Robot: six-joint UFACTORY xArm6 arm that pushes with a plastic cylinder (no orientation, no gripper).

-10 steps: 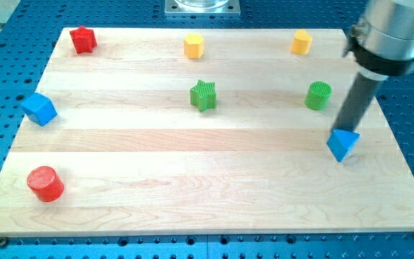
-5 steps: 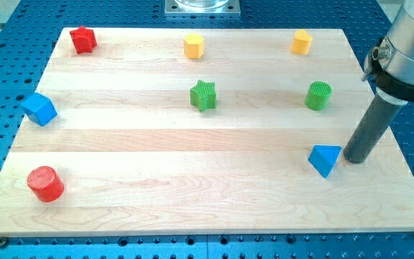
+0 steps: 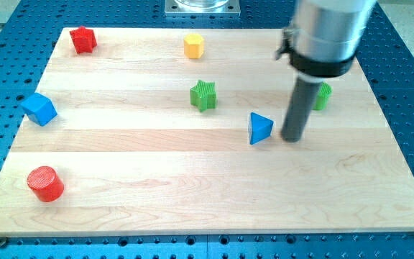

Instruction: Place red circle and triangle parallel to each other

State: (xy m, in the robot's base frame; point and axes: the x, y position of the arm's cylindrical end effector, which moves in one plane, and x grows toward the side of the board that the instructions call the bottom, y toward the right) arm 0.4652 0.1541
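The red circle (image 3: 45, 183) lies at the board's lower left. The blue triangle (image 3: 260, 128) lies right of the board's middle. My tip (image 3: 292, 139) rests on the board just to the right of the blue triangle, with a small gap between them. The rod and arm body rise towards the view's top and hide the yellow block that was at the upper right.
A red star (image 3: 83, 39) sits at the upper left, a blue cube (image 3: 39, 108) at the left edge, a yellow hexagon (image 3: 193, 46) at top middle, a green star (image 3: 203, 95) in the middle. A green circle (image 3: 325, 97) is partly hidden behind the rod.
The blue triangle has slid left and a little up across the board, pushed by my tip, which followed it from the right side towards the middle.
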